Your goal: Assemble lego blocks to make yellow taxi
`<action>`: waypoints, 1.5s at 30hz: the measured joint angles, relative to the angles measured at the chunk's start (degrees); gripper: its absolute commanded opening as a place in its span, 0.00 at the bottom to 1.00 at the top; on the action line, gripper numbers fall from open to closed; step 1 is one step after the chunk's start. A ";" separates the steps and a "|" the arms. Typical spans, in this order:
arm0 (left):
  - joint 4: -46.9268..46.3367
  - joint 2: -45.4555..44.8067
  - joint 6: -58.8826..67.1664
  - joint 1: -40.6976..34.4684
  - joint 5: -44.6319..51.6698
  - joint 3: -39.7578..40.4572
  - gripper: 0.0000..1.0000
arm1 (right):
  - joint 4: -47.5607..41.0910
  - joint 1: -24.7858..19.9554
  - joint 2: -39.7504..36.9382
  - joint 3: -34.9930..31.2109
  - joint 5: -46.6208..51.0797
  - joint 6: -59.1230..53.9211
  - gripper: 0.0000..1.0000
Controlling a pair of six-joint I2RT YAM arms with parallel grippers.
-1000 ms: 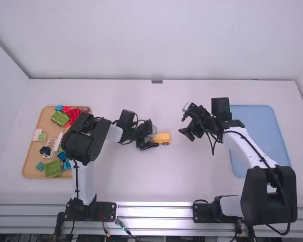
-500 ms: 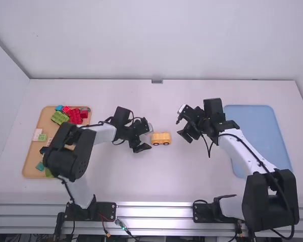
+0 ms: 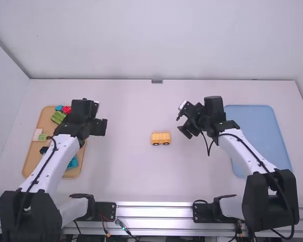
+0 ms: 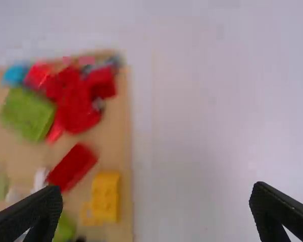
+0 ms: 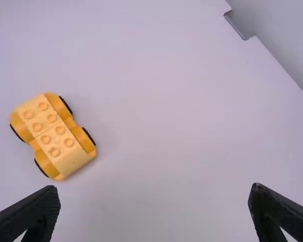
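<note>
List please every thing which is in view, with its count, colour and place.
wheeled toy-car base: 1, yellow, mid-table
tray: 1, tan, left
red blocks: several, red, in tan tray
yellow studded block: at least 1, yellow, same tray
green blocks: several, green, same tray
blue blocks: at least 2, blue, same tray
dark block: 1, near-black, same tray
tray: 1, blue, right
table: 1, white, beneath all these
rail: 1, silver, table's near edge
arms: 2, white and black, left and right
left gripper: 1, black, open, by tan tray
right gripper: 1, black, open, right of base
</note>
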 measured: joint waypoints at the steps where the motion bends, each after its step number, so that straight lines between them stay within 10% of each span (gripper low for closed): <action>1: -0.94 0.00 -0.98 0.92 -0.87 0.00 0.99 | 0.17 0.00 0.00 0.00 -0.02 0.00 0.99; 13: -12.33 13.22 2.73 21.53 6.60 10.71 0.79 | 1.95 0.00 0.00 0.00 0.20 4.26 0.99; 20: -13.97 29.97 9.99 23.17 10.25 17.53 0.45 | 2.10 1.64 0.00 0.00 0.31 4.44 0.99; 31: -11.08 34.80 14.45 23.12 13.53 17.18 0.57 | 3.48 1.66 0.00 0.00 0.35 5.75 0.99; 45: -9.05 34.73 16.44 23.12 15.50 13.60 0.48 | 3.45 1.66 0.00 0.00 0.39 5.75 0.99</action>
